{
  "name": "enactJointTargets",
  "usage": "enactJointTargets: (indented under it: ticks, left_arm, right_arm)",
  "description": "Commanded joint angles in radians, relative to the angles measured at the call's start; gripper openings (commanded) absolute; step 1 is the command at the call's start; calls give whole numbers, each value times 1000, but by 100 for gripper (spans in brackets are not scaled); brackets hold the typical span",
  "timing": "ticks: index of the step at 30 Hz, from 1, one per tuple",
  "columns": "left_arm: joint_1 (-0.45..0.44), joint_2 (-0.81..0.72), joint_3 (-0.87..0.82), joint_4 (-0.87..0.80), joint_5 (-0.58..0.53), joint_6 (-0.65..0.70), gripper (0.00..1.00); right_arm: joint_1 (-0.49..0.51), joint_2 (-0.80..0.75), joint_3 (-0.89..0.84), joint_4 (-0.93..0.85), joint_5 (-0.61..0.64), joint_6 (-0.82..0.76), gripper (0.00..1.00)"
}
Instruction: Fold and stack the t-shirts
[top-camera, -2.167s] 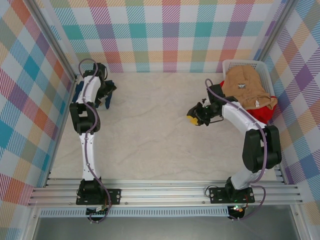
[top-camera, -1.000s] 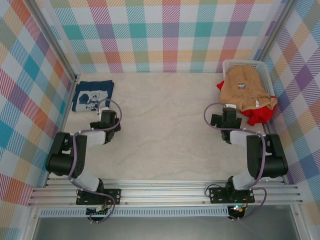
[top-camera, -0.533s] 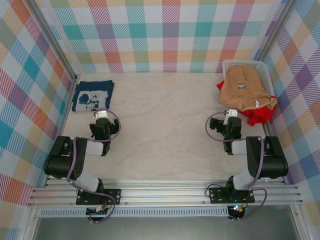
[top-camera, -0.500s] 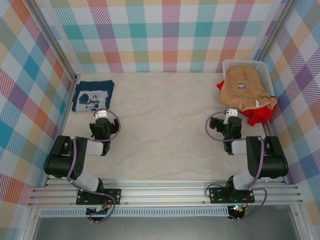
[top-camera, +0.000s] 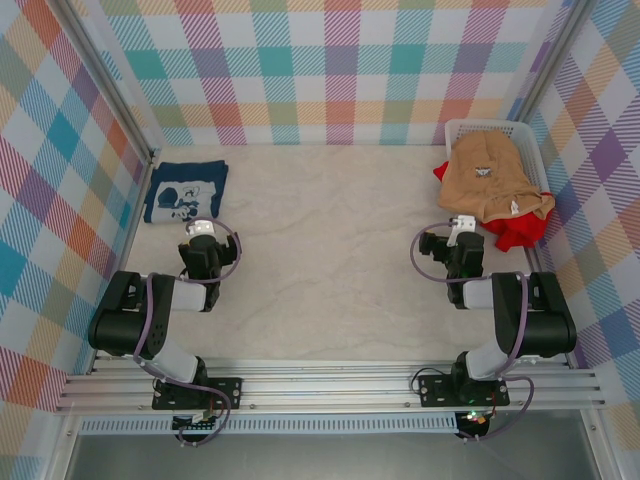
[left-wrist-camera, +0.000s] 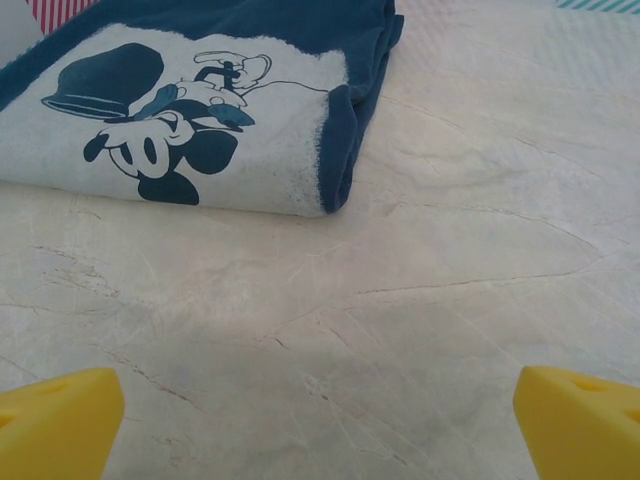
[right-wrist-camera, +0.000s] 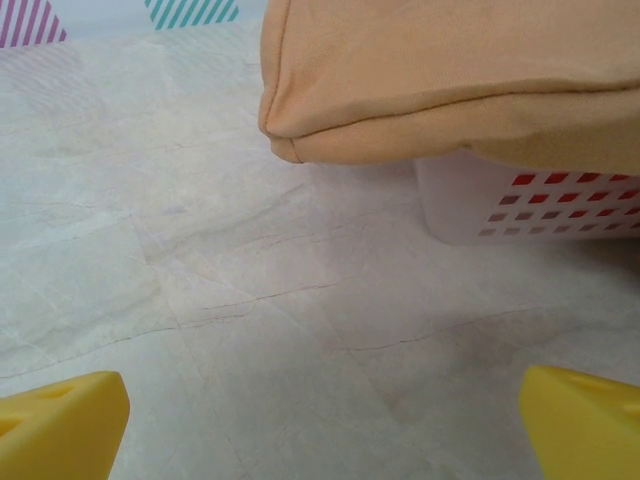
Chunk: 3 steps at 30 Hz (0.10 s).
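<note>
1. The left tool (top-camera: 203, 238) sat low over the worktop (top-camera: 320, 250) on the left side. Its jaws were wide apart with nothing between them. In the left wrist view its yellow pads (left-wrist-camera: 55, 420) showed at the two bottom corners, with bare worktop between.
2. The navy t-shirt (top-camera: 185, 190) lay folded flat on the worktop just ahead of the left tool, toward the far left corner. It was clear of the pads and not touched. A white panel with a dark cartoon print faced up, and a rounded folded edge faced the tool.
3. The right tool (top-camera: 462, 238) sat low over the worktop on the right side. Its jaws were likewise wide apart and empty, with only bare worktop between its pads in the right wrist view.
4. The tan t-shirt (top-camera: 492, 175) lay unfolded, draped over the white basket (top-camera: 480, 126) at the far right corner. Its edge overhung the basket's near wall. It lay ahead of the right tool and slightly to its right, near but apart.
5. The red t-shirt (top-camera: 515, 232) lay under the tan one. It showed at the basket's left side and spilled out below the tan cloth on the near right, to the right of the right tool and not touching it.
6. The navy t-shirt and the basket pile were well apart, with open worktop between them.
</note>
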Motion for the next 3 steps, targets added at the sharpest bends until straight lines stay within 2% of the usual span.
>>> enactJointTargets:
  ticks: [1, 3]
  left_arm:
    - [1, -3, 2, 37, 12, 9, 100]
    - [1, -3, 2, 37, 12, 8, 100]
  right_arm:
    - [8, 4, 35, 11, -67, -34, 100]
    - [7, 1, 30, 16, -68, -34, 100]
